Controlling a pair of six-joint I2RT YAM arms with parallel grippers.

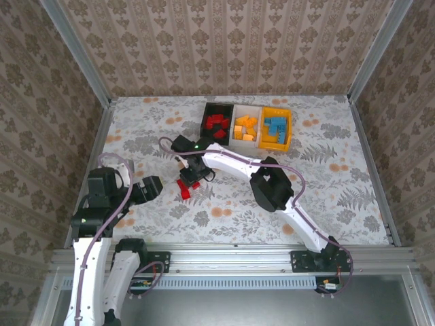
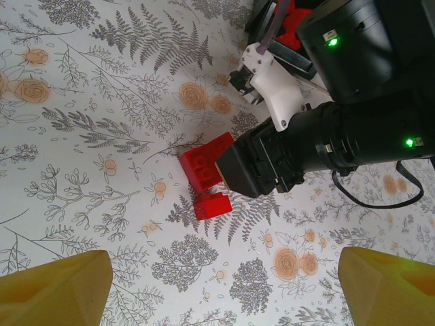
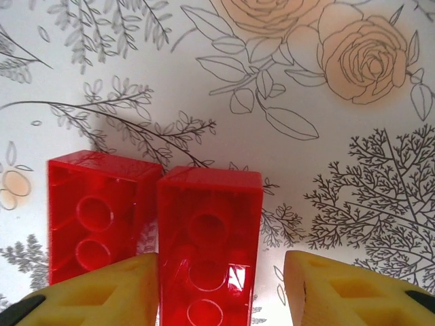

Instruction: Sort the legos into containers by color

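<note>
Red legos [image 1: 216,124], apparently, in black tray [image 1: 218,107]

Two legos [image 3: 207,238] lie side by side on the bench [image 1: 340,197], the row of containers [image 1: 276,147] well behind them

The red brick [image 3: 207,244] between the right fingers [image 3: 102,292] and the second red brick [image 3: 98,214] just outside them: glossy, opaque plastic, smooth-faced. The fingers: yellow plastic, matt, slightly grainy. The worktop [image 3: 285,88] beyond their tips: matt, smooth covering, floral print.
</note>
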